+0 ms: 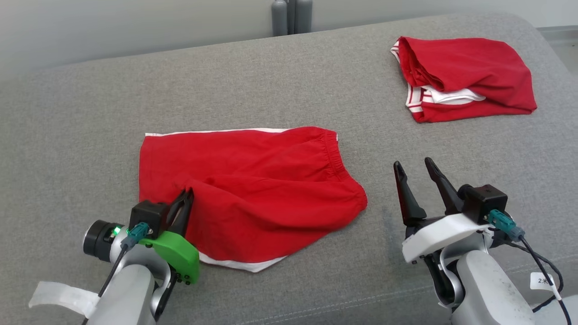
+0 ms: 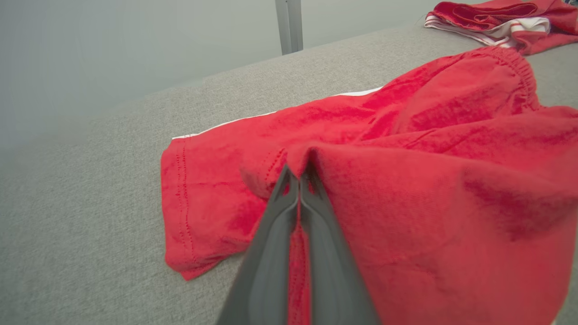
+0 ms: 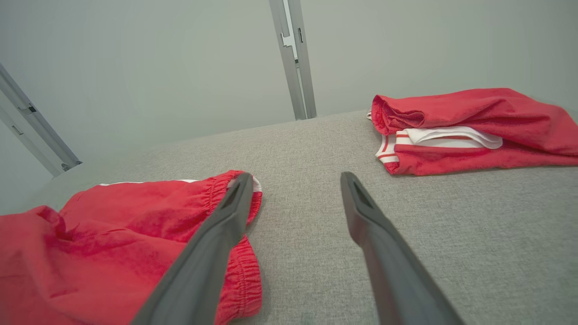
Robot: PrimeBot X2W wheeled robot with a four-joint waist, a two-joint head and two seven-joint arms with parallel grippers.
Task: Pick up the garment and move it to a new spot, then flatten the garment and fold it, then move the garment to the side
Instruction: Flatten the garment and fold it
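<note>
The garment [image 1: 253, 189] is a pair of red shorts with white side trim, lying half folded in the middle of the grey surface, elastic waistband toward the right. My left gripper [image 1: 186, 197] is shut on a pinch of its red fabric near the lower left leg; in the left wrist view the closed fingers [image 2: 275, 225] bite a raised fold of the garment [image 2: 429, 189]. My right gripper [image 1: 413, 170] stands open to the right of the waistband, holding nothing. In the right wrist view its fingers [image 3: 226, 225] frame bare grey cloth beside the garment [image 3: 113, 243].
A second red and white garment [image 1: 465, 79] lies folded at the far right of the grey padded surface [image 1: 90, 135], also seen as the folded pile [image 3: 465, 131]. A grey post [image 1: 291, 16] stands behind the back edge. A stitched seam runs across the surface near the front.
</note>
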